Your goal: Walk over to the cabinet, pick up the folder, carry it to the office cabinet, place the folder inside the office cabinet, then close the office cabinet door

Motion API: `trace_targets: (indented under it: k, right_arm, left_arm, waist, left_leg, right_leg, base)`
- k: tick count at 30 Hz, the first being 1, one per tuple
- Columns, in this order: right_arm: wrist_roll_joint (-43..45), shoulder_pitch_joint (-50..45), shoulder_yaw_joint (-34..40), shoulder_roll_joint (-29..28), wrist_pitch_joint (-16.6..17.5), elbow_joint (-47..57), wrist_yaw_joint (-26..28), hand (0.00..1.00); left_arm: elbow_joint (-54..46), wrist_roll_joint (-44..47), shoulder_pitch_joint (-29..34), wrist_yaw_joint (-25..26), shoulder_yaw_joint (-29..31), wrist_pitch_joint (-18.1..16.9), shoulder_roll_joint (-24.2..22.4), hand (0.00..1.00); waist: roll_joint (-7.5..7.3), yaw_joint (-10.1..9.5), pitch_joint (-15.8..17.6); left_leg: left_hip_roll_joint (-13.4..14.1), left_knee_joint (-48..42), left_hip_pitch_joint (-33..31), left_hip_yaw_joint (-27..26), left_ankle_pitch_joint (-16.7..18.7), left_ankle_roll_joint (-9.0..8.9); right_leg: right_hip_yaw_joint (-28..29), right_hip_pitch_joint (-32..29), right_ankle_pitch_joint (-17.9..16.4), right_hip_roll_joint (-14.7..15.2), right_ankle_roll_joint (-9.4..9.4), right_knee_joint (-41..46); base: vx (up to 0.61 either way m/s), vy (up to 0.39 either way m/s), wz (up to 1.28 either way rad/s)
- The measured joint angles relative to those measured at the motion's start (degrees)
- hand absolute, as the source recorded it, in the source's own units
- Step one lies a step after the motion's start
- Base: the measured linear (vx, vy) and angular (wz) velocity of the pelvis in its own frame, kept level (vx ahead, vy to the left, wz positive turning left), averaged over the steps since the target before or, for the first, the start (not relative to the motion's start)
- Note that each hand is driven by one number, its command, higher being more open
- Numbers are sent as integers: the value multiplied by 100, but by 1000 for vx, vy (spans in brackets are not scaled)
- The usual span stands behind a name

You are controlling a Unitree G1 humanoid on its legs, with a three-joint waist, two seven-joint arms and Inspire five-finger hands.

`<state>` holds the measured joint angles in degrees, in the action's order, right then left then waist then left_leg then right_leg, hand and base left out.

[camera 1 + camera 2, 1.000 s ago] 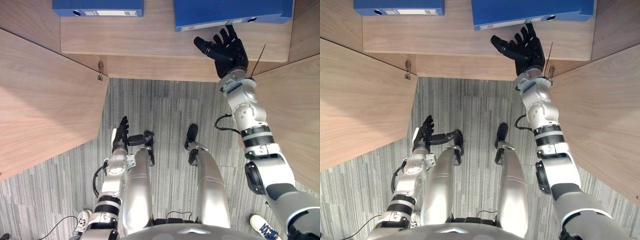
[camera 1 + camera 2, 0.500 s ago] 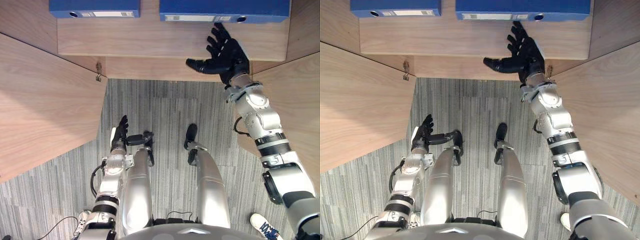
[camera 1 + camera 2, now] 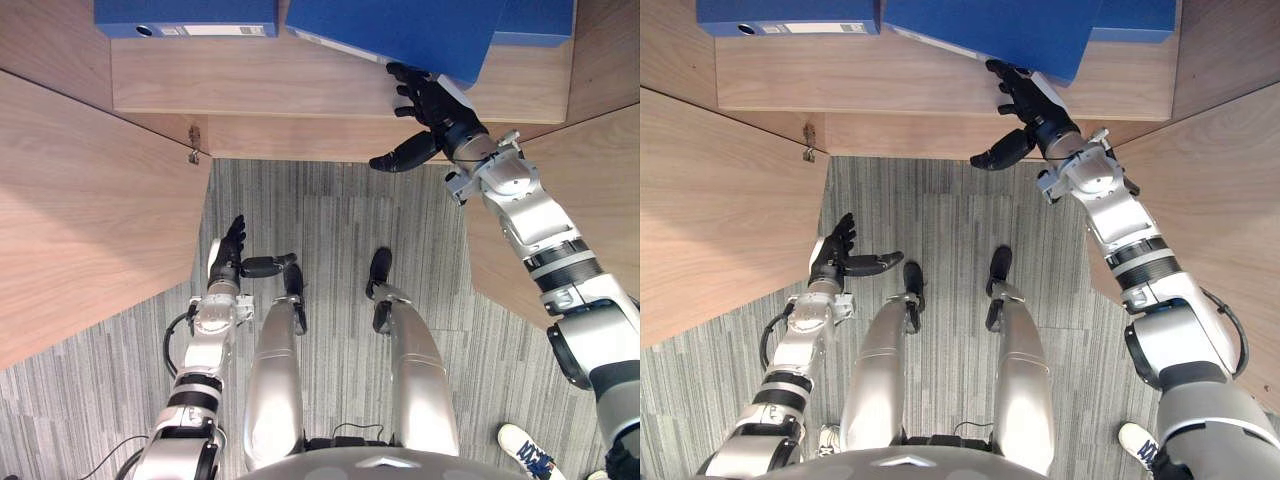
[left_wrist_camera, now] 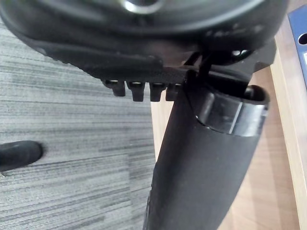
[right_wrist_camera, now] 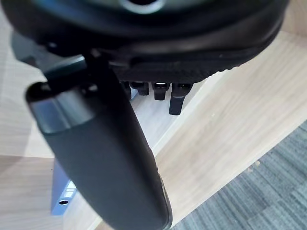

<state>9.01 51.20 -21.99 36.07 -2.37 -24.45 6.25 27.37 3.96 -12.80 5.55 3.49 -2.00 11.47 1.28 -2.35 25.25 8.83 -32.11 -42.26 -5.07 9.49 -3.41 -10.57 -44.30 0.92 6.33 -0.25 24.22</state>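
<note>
A large blue folder lies tilted on the wooden cabinet shelf, with its near corner still short of the shelf's front. My right hand reaches up to that corner. Its straight fingers touch the folder's lower edge and its thumb points away to the left, so the hand is open. A second blue folder lies flat at the shelf's left end. My left hand hangs low beside my left leg, open and holding nothing.
Two wooden cabinet doors stand swung out towards me, the left door and the right door, leaving a strip of grey carpet between them. A person's white shoe shows at the lower right.
The right folder has gone from lying square on the shelf to tilted, its near corner now closer to the shelf front. My right hand shifted and came down a little to touch it.
</note>
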Motion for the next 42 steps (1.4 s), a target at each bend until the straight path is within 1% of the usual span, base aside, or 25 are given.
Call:
trace_targets:
  k: [2,4,5,7,8,10,14,16,17,24,28,34,38,42]
  right_arm:
    - [-369,-25,12,-3,-5,93,-129,100]
    - [-744,-313,268,-61,-22,489,-331,100]
    - [-909,-560,531,-156,-20,799,-425,100]
    - [-1382,-1129,1038,-487,21,1526,-885,100]
    - [-1484,-1241,1152,-579,30,1664,-989,100]
    - [-2005,-1502,1461,-970,46,2023,-1446,100]
    - [-2593,-1772,1606,-1334,69,2438,-1814,100]
    - [-2781,-1874,1595,-1455,104,2538,-1846,100]
    - [-3002,-1941,1582,-1572,124,2539,-1845,0]
    - [-3413,-2097,1469,-1763,130,2539,-1842,0]
    - [-3622,-2098,1371,-1865,139,2521,-1882,0]
    - [-3655,-2030,1402,-1879,139,2255,-2031,0]
    - [-3656,-1791,1410,-1865,121,1854,-2067,0]
    - [-3646,-1191,1425,-1761,103,1505,-2112,0]
  left_arm:
    - [4,-1,2,21,11,3,-2,100]
    - [4,-3,10,35,19,4,-23,100]
    - [3,-6,20,47,34,4,-55,100]
    - [1,-34,58,137,46,4,-154,100]
    - [0,-67,61,159,64,4,-197,100]
    - [-14,-259,69,260,185,3,-425,100]
    - [-22,-461,74,342,197,3,-658,100]
    - [-21,-463,75,394,213,3,-772,100]
    - [-22,-476,74,413,246,3,-859,100]
    - [-19,-692,143,540,265,4,-935,100]
    - [-18,-696,156,573,265,2,-942,100]
    - [15,-696,183,638,265,1,-964,100]
    - [53,-696,185,680,362,1,-991,100]
    - [119,-696,160,741,474,-3,-999,100]
  waist:
    - [-1,-4,0]
    - [-1,-31,0]
    - [-1,-39,0]
    - [-1,-19,0]
    - [-1,-18,0]
    - [-2,-2,0]
    - [-3,6,1]
    - [-3,3,1]
    - [-3,1,1]
    - [-6,-24,3]
    - [-7,-42,3]
    - [-9,-44,4]
    - [-9,-45,5]
    - [-10,-55,5]
  left_leg:
    - [0,0,-1,-1,0,0]
    - [-1,8,-2,-1,0,0]
    - [-3,16,-2,-1,0,0]
    - [-9,32,-1,-10,0,0]
    - [-10,31,0,-10,0,0]
    - [-10,19,7,-12,1,1]
    - [-1,-35,14,-24,23,18]
    - [10,-89,3,-47,57,31]
    - [20,-156,-25,-61,90,35]
    - [23,-233,-70,-75,119,53]
    - [16,-281,-122,-68,131,49]
    - [-15,-417,-375,-23,140,52]
    - [-25,-480,-535,24,138,54]
    - [-51,-567,-732,49,130,67]
  right_leg:
    - [-2,0,2,-2,2,-15]
    - [-3,0,4,-4,4,-36]
    - [-4,0,4,-5,5,-45]
    - [3,0,7,-2,9,-60]
    - [4,0,7,-2,9,-59]
    - [11,0,6,-2,9,-44]
    - [31,-4,-9,-5,12,7]
    - [56,-20,-28,-6,12,57]
    - [73,-49,-55,-7,36,103]
    - [98,-110,-49,-2,22,182]
    - [104,-193,-102,16,4,304]
    - [89,-436,-136,71,6,478]
    - [54,-559,-136,91,6,521]
    - [43,-748,-139,133,2,627]
  base:
    - [0,0,0]
    - [0,0,0]
    - [0,0,0]
    - [0,0,0]
    - [0,0,0]
    - [0,0,0]
    - [-26,1,-2]
    - [-53,8,-7]
    - [-34,12,-6]
    - [-4,2,-1]
    - [-9,-2,0]
    - [-37,2,5]
    - [-21,8,4]
    - [-29,7,5]
